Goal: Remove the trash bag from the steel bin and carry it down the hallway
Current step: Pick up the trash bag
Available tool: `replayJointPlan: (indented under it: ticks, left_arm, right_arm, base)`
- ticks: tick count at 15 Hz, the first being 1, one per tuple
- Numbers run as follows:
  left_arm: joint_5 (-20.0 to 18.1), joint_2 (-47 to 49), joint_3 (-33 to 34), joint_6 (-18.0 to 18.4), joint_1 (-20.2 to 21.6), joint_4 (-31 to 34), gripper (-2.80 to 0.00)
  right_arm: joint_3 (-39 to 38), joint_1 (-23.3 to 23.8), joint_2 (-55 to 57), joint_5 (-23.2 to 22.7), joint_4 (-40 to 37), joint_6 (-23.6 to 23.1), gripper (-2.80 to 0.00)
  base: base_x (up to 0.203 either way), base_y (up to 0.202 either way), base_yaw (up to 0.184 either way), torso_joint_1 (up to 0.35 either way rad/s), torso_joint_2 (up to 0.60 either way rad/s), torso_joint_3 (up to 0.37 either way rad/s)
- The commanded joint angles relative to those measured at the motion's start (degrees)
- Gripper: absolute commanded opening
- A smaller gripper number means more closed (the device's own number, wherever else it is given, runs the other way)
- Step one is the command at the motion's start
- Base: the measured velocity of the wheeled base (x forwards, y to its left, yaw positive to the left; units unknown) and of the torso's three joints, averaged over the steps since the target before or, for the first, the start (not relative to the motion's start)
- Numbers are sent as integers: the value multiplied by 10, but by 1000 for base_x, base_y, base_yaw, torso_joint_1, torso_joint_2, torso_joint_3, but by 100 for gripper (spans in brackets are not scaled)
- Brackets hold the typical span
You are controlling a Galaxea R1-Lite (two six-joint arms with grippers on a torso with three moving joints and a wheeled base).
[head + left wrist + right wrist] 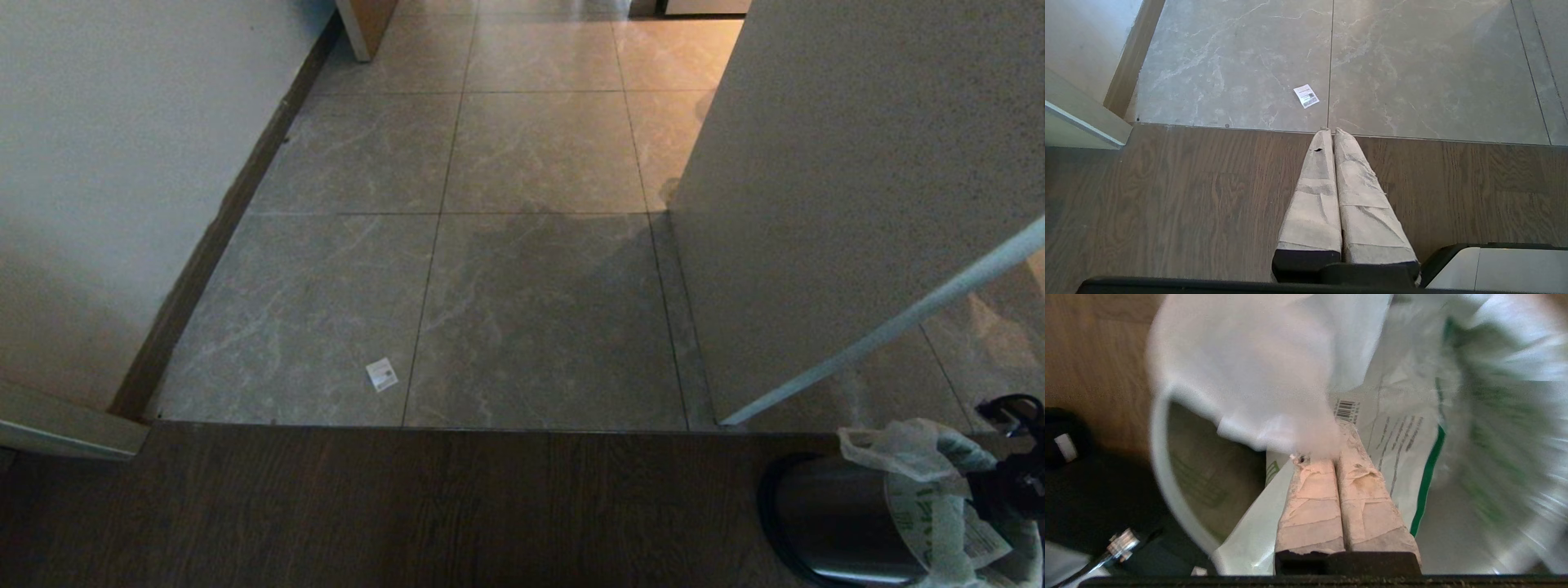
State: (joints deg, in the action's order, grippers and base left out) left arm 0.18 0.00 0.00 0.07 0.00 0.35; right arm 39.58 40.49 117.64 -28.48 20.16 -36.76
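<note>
- My right fingers [1337, 457], clamped on the trash bag [939, 490], which sits in the steel bin [824, 523].
- Best lift: straight up, slowly, so thin plastic holds.
- Left fingers [1331, 132] together, idle.

Thin white semi-see-through plastic trash bag [939, 490] crinkly, round brushed-steel bin [824, 523] satin-shiny, beige marbled tile floor [539, 269] glossy, dark wood-grain flooring [392, 506] matt.
</note>
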Motion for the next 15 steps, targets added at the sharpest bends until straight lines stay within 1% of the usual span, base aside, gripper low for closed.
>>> replayJointPlan:
  ticks: [1, 3, 5, 6, 7, 8, 10, 11, 12, 15]
  left_arm:
    - [0, 0, 0, 0, 0, 0, -280]
    - [0, 0, 0, 0, 0, 0, -280]
    - [0, 0, 0, 0, 0, 0, -280]
    - [0, 0, 0, 0, 0, 0, -280]
    - [0, 0, 0, 0, 0, 0, -280]
    - [0, 0, 0, 0, 0, 0, -280]
    - [0, 0, 0, 0, 0, 0, -280]
    - [0, 0, 0, 0, 0, 0, -280]
    - [0, 0, 0, 0, 0, 0, -280]
    - [0, 0, 0, 0, 0, 0, -280]
  right_arm:
    - [-6, 27, -107, 0, -49, -26, -280]
    - [-4, 62, -171, -2, -129, -84, -280]
    - [2, 108, -233, -4, -226, -160, -280]
    - [1, 125, -255, -5, -269, -188, -280]
    - [-12, 131, -264, -5, -295, -200, -280]
    - [-25, 130, -254, -4, -299, -202, -280]
    - [-23, 114, -218, -5, -296, -203, -280]
    - [-15, 109, -193, -6, -293, -203, 0]
    - [-8, 106, -171, -6, -285, -203, 0]
    - [9, 79, -93, -4, -218, -199, 0]
  base:
    - [0, 0, 0, 0, 0, 0]
    - [0, 0, 0, 0, 0, 0]
    - [0, 0, 0, 0, 0, 0]
    - [0, 0, 0, 0, 0, 0]
    - [0, 0, 0, 0, 0, 0]
    - [0, 0, 0, 0, 0, 0]
    - [0, 0, 0, 0, 0, 0]
    - [0, 0, 0, 0, 0, 0]
    - [0, 0, 0, 0, 0, 0]
    - [0, 0, 0, 0, 0, 0]
